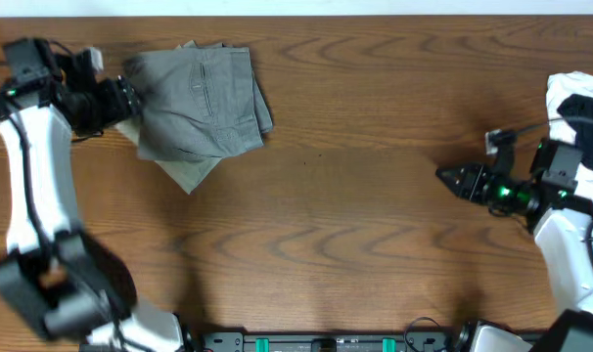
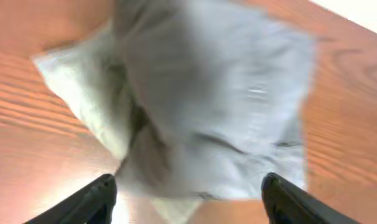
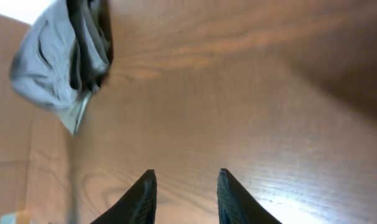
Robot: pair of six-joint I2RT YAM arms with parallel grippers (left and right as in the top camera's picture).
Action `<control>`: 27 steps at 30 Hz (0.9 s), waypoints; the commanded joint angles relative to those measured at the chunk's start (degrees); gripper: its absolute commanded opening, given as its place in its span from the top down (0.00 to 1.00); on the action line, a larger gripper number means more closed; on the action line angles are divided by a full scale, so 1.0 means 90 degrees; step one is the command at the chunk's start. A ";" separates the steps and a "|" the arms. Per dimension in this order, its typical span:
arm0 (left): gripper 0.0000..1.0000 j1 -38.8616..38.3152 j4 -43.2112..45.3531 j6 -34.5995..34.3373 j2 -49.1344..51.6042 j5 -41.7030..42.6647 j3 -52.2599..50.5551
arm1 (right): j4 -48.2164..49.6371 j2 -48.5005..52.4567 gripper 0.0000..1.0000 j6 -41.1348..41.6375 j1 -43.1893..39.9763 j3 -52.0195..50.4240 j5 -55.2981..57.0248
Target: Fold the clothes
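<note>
Closest thing in the left wrist cam is the left hand [image 2: 188, 208] itself. Fingers [image 2: 95, 200] are spread wide w/ nothing pinched btw them afaict, so it's released. Right ahead of the tips, but well below them, is the grey shorts [image 2: 226, 106] bundle, pic's pretty blurry tho.

From overhead the shorts are a squarish folded packet at the far left of the bench [image 1: 336, 235]. A paler khaki corner [image 1: 187, 174] pokes out from under the near side. The packet looks a bit longer left-to-right, but the pocket seam runs far-to-near.

Left hand hovers well above the packet's left edge, fingers aimed straight into it. Right hand [image 3: 183, 199] is slack as well, gripping nothing, well apart across the bench and pointing toward the packet.

IMO any next tuck or press is the left arm's job. Fold looks nearly done, except maybe that khaki corner.
</note>
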 commanded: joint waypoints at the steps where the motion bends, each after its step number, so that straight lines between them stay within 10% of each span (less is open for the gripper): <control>1: 0.02 -0.0600 -0.0410 0.0024 -0.1197 -0.0670 0.0238 | -0.0318 -0.0520 0.64 -0.0408 0.0095 0.0809 0.0068; 11: 0.02 -0.1581 -0.1430 -0.0641 -0.3504 -0.1974 0.0236 | -0.1462 -0.2353 0.45 -0.0993 0.0525 0.1683 0.0160; 13: 0.02 -0.1581 -0.1547 -0.0641 -0.3723 -0.1974 0.0236 | -0.1491 -0.2652 0.29 -0.0937 0.0636 0.1683 0.0138; 14: 0.02 -0.1581 -0.1617 -0.0641 -0.3820 -0.1974 0.0236 | -0.1486 -0.2786 0.01 -0.0835 0.0678 0.1683 0.0138; 27: 0.02 -0.1581 -0.1634 -0.0644 -0.4116 -0.1970 0.0236 | -0.1047 -0.3237 0.01 0.0182 0.0726 0.1683 -0.0367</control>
